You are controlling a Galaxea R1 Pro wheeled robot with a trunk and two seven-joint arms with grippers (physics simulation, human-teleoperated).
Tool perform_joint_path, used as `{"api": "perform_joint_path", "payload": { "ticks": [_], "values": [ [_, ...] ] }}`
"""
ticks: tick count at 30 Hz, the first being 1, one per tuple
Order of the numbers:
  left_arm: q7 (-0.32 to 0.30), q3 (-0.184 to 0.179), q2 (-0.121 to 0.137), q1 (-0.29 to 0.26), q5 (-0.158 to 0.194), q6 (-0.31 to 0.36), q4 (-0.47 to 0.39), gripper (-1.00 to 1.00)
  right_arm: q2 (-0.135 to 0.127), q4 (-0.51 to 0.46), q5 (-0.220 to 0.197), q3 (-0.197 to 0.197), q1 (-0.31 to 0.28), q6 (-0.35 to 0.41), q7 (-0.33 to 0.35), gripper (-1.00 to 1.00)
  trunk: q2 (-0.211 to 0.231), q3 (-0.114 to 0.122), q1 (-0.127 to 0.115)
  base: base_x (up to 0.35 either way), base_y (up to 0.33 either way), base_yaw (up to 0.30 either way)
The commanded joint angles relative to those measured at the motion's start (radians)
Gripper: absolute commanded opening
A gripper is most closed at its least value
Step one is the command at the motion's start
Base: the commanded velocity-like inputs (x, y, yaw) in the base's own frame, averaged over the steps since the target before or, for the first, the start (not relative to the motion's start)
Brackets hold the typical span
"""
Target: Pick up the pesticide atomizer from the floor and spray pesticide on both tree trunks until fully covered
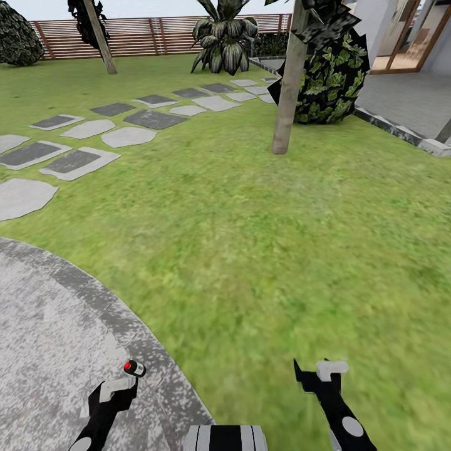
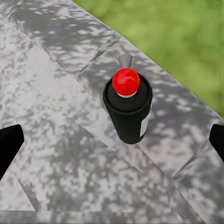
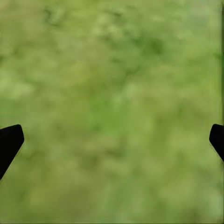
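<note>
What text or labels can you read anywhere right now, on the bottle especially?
None is readable.
Pesticide atomizer: a pale patch on its side, perhaps a label, seen edge-on with no legible characters.
Left claw and right claw: no markings visible.

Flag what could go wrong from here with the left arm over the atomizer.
1. The pesticide atomizer stands upright, small and narrow, on the floor; an off-centre close of the open left end effector could tip it.
2. It sits near the paving's curved edge; if knocked, it may roll onto the grass.
3. The nearest tree trunk is well away, so a loose grip might slip during the carry.
</note>
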Motion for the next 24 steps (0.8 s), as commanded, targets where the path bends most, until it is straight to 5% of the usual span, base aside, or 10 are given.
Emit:
{"api": "perform_joint_path", "payload": {
  "ticks": [1,7,24],
  "values": [
    [0.0,0.001,0.0,0.0,-0.001,-0.003,0.001,1.0,0.0,-0.032,0.003,-0.003,0.0,-0.009,0.001,1.0,0.0,-0.001,0.0,0.0,0.0,0.0],
    [0.0,0.001,-0.001,0.0,-0.001,-0.001,0.001,1.0,0.0,-0.136,0.004,-0.001,0.0,-0.014,0.002,1.0,0.0,-0.001,0.0,0.103,0.0,0.0],
    [0.0,0.0,0.0,0.0,-0.001,-0.001,0.001,1.0,0.002,-0.144,0.004,0.005,0.0,-0.011,0.002,1.0,0.0,-0.001,0.0,0.077,0.0,0.0]
  ]
}}
